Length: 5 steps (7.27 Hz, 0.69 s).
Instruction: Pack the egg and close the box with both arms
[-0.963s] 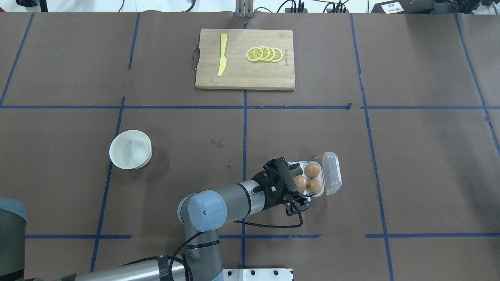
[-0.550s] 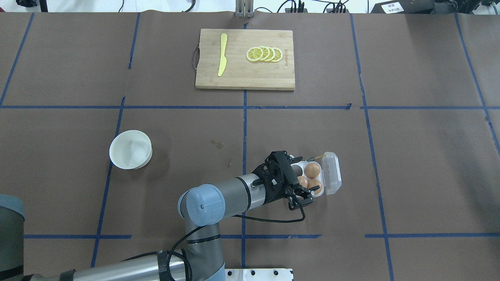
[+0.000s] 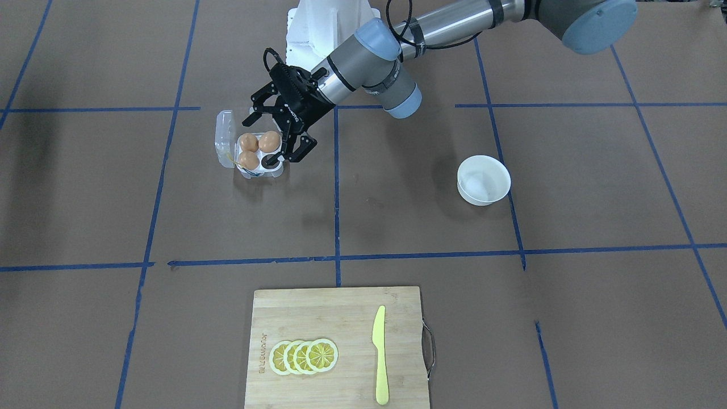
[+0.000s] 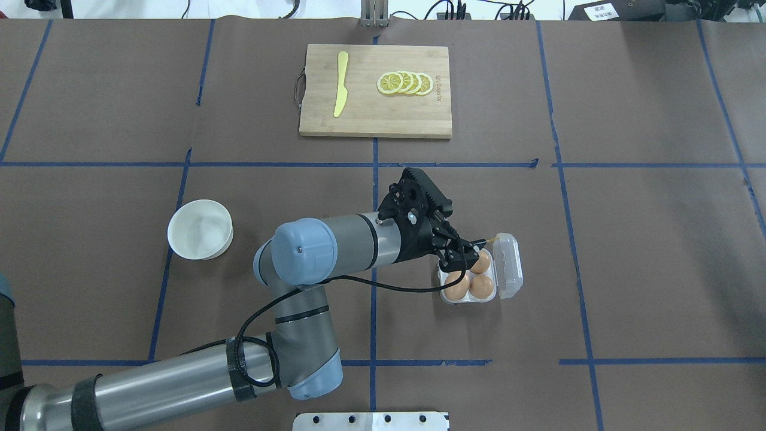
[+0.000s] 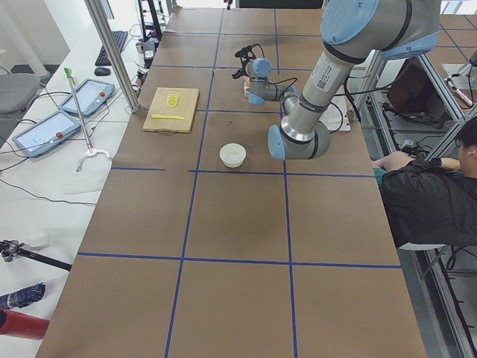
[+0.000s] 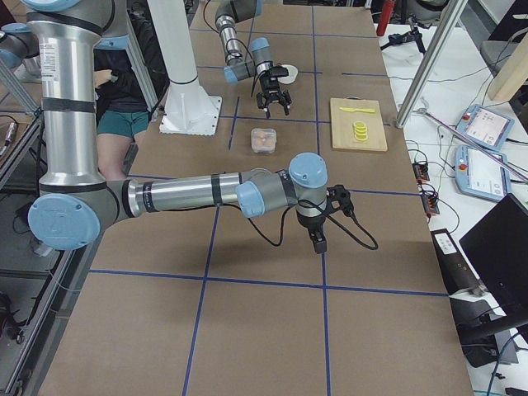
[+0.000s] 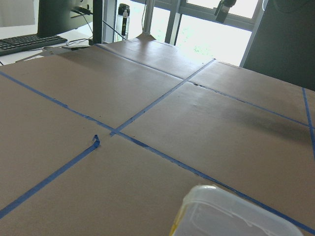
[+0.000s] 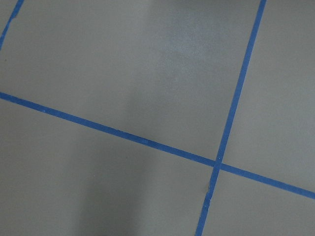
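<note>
The clear box [image 4: 479, 274] lies open right of the table's middle, with its lid [image 4: 508, 265] folded out to the right. It holds three tan eggs [image 4: 481, 286] and also shows in the front view [image 3: 250, 150]. The far-left cell [image 3: 269, 162] has no egg. My left gripper [image 4: 461, 258] is open and empty, and it hovers over the box's far-left part. In the front view its fingers [image 3: 276, 136] are spread above the box. Of the box, the left wrist view shows only the lid [image 7: 236, 219] and the yellow string [image 7: 176, 227]. My right gripper [image 6: 318, 239] shows only in the right side view, open and empty.
An empty white bowl [image 4: 200, 229] stands left of the left arm. A wooden cutting board [image 4: 419, 120] at the far middle carries a yellow knife [image 4: 341, 84] and lemon slices [image 4: 405, 83]. The right wrist view shows only brown paper and blue tape [image 8: 216, 164].
My left gripper has swung from the box's near-left side to its far-left side, and the wrist has moved away from the robot. The three eggs and the lid have stayed put.
</note>
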Tool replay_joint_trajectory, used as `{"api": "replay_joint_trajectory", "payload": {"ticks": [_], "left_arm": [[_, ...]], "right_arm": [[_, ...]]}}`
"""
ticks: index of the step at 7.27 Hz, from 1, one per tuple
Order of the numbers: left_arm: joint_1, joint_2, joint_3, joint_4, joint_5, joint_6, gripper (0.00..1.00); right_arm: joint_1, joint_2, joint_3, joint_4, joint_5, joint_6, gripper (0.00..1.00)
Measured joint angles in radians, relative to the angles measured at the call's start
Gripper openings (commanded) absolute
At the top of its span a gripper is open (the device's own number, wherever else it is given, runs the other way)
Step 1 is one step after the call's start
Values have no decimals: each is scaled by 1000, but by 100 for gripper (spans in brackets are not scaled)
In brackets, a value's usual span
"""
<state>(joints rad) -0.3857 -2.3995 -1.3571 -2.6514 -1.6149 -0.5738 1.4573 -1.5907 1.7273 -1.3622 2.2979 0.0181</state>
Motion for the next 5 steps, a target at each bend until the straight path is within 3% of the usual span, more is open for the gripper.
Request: {"api": "replay_joint_trajectory", "payload": {"ticks": [3,5], "left_arm": [[-141,62,-208,451,-171,-7,100],[-253,119,-367,801,-206,141,100]], "right_arm": [[0,-1,-2,0,0,0,100],[0,-1,-4,0,-5,2,100]]}}
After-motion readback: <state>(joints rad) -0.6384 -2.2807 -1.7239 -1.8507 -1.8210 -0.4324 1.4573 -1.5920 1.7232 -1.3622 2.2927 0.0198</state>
